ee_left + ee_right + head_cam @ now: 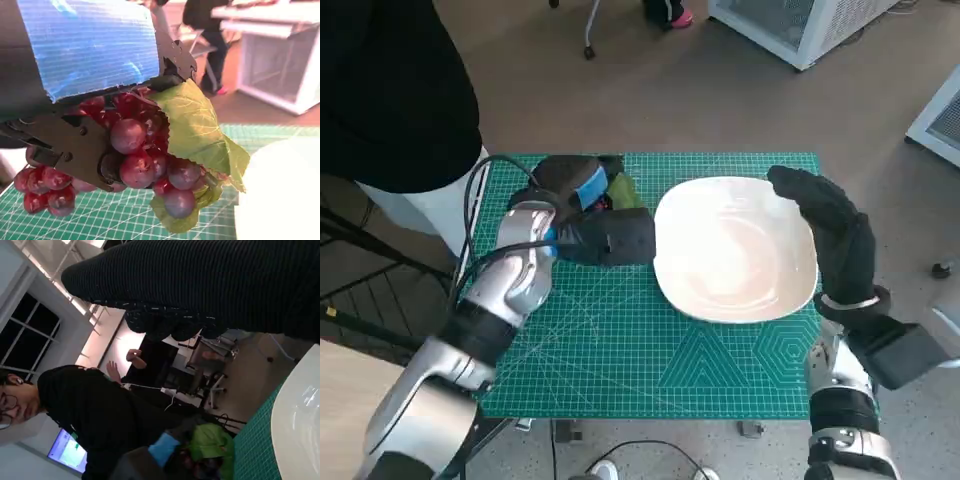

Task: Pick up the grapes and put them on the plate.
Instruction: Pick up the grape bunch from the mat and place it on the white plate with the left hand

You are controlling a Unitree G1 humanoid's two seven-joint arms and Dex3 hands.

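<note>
A bunch of dark red grapes (132, 150) with a green leaf (200, 125) sits in my left hand (90, 45), whose black fingers (75, 145) wrap round it just above the mat. In the head view the leaf and a little of the grapes (626, 190) show beside my left hand (570, 195), a little left of the white plate (735, 250). My right hand (830, 225) hangs over the plate's right rim with its fingers stretched out, holding nothing. In the right wrist view the glove of my right hand (210, 285) lies above the plate (300, 420), and the grapes' leaf (212, 447) shows beyond the plate.
A green cutting mat (620, 340) covers the table. A person in black (390, 80) stands at the table's far left corner and also shows as a person (90, 410) in the right wrist view. A white cabinet (800, 25) stands on the floor beyond.
</note>
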